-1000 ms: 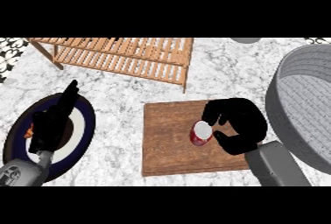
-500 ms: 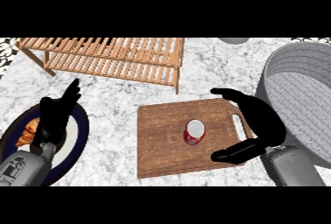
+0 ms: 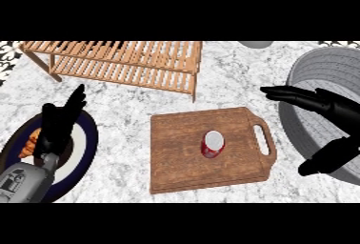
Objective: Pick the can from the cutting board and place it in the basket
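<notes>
can (image 3: pixel 213 144) sits near the middle of the cutting board (image 3: pixel 175 152), basket (image 3: pixel 316 71) off to my right. my right hand (image 3: pixel 327 121) hangs over the basket's edge, fingers spread, holding nothing. left hand (image 3: pixel 60 125) rests open over the plate (image 3: pixel 84 143). guessing it's light, stiff and slick, so i'd wrap the sides.

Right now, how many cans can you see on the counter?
1. The red can stands near the middle of the wooden cutting board, untouched, with the open right hand off to its right over the grey basket. The basket's inside is partly hidden, so another could be there.
</notes>
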